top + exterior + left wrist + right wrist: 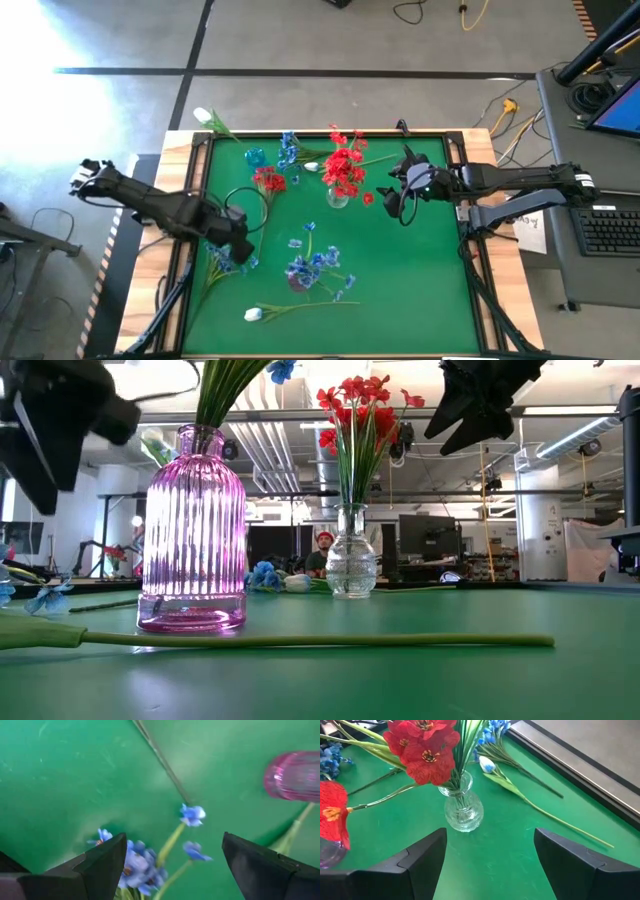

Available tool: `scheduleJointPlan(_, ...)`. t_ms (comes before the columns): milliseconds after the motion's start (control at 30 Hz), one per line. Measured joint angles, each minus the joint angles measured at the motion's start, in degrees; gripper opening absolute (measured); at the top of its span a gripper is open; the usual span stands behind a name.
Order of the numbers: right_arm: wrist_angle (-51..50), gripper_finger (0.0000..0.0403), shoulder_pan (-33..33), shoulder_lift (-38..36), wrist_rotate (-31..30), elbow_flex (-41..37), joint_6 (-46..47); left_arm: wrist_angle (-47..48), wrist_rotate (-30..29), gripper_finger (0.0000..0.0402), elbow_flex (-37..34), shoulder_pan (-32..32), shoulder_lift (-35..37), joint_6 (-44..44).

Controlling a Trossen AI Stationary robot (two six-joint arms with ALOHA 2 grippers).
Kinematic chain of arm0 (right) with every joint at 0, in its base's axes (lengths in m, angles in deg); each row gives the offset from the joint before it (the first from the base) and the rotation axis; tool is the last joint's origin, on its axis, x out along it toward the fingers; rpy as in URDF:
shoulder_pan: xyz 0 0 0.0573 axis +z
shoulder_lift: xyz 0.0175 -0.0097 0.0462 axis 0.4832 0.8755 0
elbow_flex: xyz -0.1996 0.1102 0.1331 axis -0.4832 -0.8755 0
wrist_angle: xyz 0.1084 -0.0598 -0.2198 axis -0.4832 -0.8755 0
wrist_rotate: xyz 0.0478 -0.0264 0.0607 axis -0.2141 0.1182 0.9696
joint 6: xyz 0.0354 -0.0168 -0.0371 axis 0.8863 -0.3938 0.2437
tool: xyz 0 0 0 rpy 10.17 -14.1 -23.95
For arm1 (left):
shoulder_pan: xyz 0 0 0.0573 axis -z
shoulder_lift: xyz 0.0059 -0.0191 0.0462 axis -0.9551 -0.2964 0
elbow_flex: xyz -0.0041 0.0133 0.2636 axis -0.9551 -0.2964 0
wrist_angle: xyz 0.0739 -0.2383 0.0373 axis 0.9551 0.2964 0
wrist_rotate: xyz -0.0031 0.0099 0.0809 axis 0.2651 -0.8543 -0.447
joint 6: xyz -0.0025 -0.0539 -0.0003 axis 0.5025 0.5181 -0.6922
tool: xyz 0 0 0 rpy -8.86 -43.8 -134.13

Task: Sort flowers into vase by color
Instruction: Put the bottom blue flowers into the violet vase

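Both sets of jaws stood wide open with nothing in them: the left gripper [236, 252] hung over a loose blue spray [142, 867] lying flat near the mat's left edge, and the right gripper [392, 187] sat just beside the clear glass vase [463, 809], pointed at it. That vase was a squat little bulb with a textured belly and narrow neck, stuffed with red flowers [344, 168] on thin green stems. The ribbed pink glass vase [192, 532], bottle-shaped, held the blue blooms [312, 263] toward the mat's middle front; the low view only caught their green stems going in, with the flowers mostly cut off up top. Everything sat on a green felt-looking mat [420, 280] framed by pale wood. The left arm reached in low from the left side, elbow out past the table edge, while the right arm stretched almost straight in from the right. The high view showed stuff the others missed: a white bud [254, 314] on its long stem near the front edge, another white one [204, 117] hanging over the back left corner, and a small red bunch [269, 180] lying loose on the mat behind the left arm. The right wrist view picked up a white-and-blue tipped bud [487, 765] lying behind the clear vase with more blue sprays [492, 731] nearby. The low view also showed a long stem [300, 641] lying flat across the foreground.
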Motion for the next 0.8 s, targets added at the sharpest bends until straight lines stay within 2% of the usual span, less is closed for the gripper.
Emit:
scheduleJointPlan(267, 0.02, 0.0292, 0.0, 0.01, 0.04, -0.11, 0.01, 7.24, 0.02, 0.0316, 7.47, 6.79, -6.19, 7.09)
scheduleJointPlan(633, 0.02, 0.0292, 0.0, 0.01, 0.09, -0.13, -0.98, 7.28, 1.85, 0.0337, 7.19, 22.25, -10.1, 30.91)
scheduleJointPlan(800, 0.02, 0.0293, 0.0, 0.01, 0.13, -0.2, -1.14, 7.23, 1.97, 0.0341, 6.02, 27.38, -13.1, 38.48)
